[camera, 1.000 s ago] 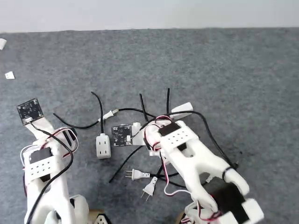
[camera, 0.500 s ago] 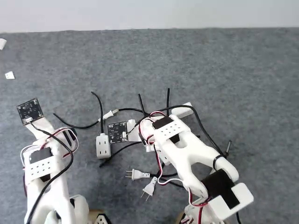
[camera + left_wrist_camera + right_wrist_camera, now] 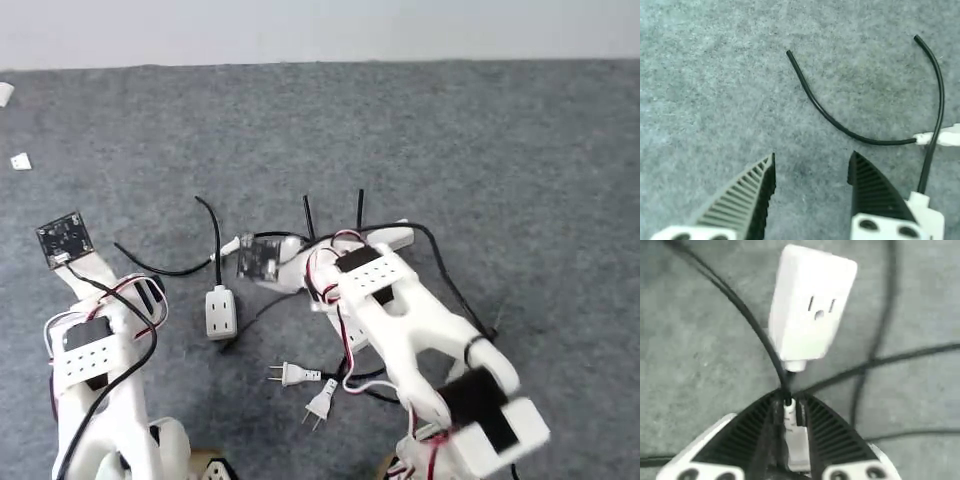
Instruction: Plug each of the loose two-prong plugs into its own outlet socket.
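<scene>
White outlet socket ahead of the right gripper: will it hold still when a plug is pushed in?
Probably not: the outlet socket is a small loose block lying on carpet, so it likely slides. The thin black cord beside it looks floppy and would hardly anchor it.

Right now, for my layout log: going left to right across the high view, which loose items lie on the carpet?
White scrap → outlet socket → flat plug → angled plug → second outlet socket.
</scene>
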### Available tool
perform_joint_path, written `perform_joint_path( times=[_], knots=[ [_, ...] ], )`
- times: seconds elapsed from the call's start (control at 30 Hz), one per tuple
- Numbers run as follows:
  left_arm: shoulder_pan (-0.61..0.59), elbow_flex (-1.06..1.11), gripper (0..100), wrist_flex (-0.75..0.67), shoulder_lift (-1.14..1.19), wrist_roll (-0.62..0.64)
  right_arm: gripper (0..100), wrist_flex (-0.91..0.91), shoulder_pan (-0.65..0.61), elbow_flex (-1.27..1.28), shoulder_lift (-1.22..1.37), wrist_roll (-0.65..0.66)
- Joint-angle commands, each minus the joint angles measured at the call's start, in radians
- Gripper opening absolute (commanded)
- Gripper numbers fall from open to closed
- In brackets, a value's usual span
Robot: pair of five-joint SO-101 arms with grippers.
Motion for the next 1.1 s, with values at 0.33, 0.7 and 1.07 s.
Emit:
perform_joint_path(
  times=[0.33, 0.7, 1.07],
  knots=[
    [0.0, 0.001, 22, -0.043, -0.002, -0.011, 1.0, 0.338, -0.001, -0.138, -0.409, -0.477],
    [0.0, 0.002, 22, -0.044, -0.003, -0.011, 1.0, 0.369, -0.143, -0.242, -0.154, -0.891],
    [0.0, 0.004, 22, -0.043, -0.003, -0.011, 2.9, 0.18, -0.053, -0.423, 0.311, -1.042]
  ],
)
